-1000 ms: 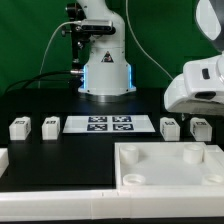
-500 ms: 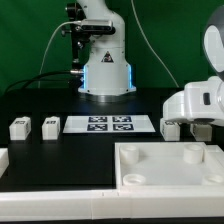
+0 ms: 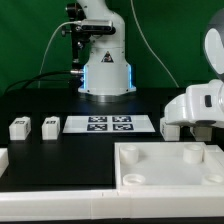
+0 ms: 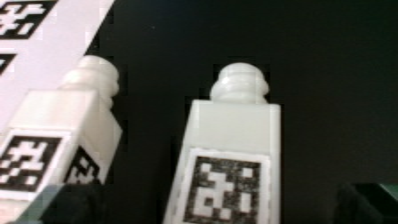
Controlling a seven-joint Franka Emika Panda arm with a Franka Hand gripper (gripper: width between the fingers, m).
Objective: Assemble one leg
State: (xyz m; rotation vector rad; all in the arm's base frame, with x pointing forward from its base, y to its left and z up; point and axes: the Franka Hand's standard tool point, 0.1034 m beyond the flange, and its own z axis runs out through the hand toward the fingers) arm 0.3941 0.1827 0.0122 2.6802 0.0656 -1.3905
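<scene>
In the wrist view two legs lie side by side, each a white block with a rounded peg end and a marker tag. My gripper is open and straddles one leg, with one dark fingertip in the gap to the other leg. In the exterior view the arm's white hand hangs low over the right-hand legs. Both of these legs show partly. Two more legs stand at the exterior view's left.
The marker board lies mid-table and shows in the wrist view. A large white slab with round sockets lies in front. A white part pokes in at the left edge. The robot base stands behind.
The hand came down over the right-hand legs during the first half second, partly hiding both of them. It has barely moved since.
</scene>
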